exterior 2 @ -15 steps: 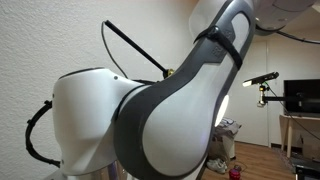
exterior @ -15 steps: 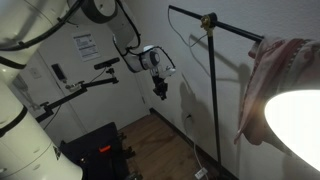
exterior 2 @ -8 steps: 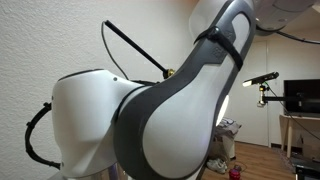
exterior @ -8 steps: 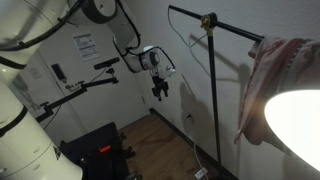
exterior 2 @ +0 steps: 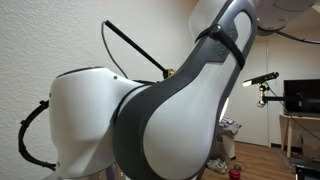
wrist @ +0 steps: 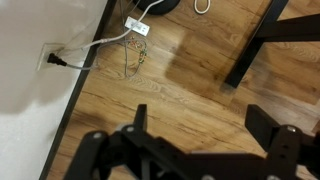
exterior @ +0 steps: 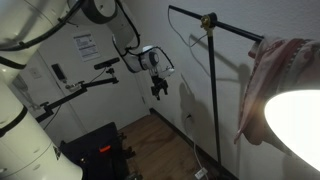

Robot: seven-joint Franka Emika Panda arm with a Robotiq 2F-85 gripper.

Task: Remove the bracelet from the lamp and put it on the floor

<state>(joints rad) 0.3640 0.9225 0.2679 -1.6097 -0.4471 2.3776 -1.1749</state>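
The lamp stands by the wall: a thin black pole (exterior: 215,95), a brass joint (exterior: 208,20) and a glowing white shade (exterior: 295,125). My gripper (exterior: 157,92) hangs in mid-air left of the pole, well above the wooden floor (exterior: 165,150). In the wrist view the gripper (wrist: 200,125) is open, with only bare floor (wrist: 200,80) between its black fingers (wrist: 140,118). A small pale loop (wrist: 203,5) that looks like the bracelet lies on the planks at the top edge. Nothing is held.
A pinkish cloth (exterior: 270,70) drapes over the lamp's cross arm. A wall socket (wrist: 48,58), a white cord and plug (wrist: 138,27) lie by the skirting. A black strut (wrist: 255,45) crosses the floor. The robot's own arm (exterior 2: 170,120) fills an exterior view.
The jaws have spread from nearly shut to wide open over the last second. The gripper itself has barely shifted.
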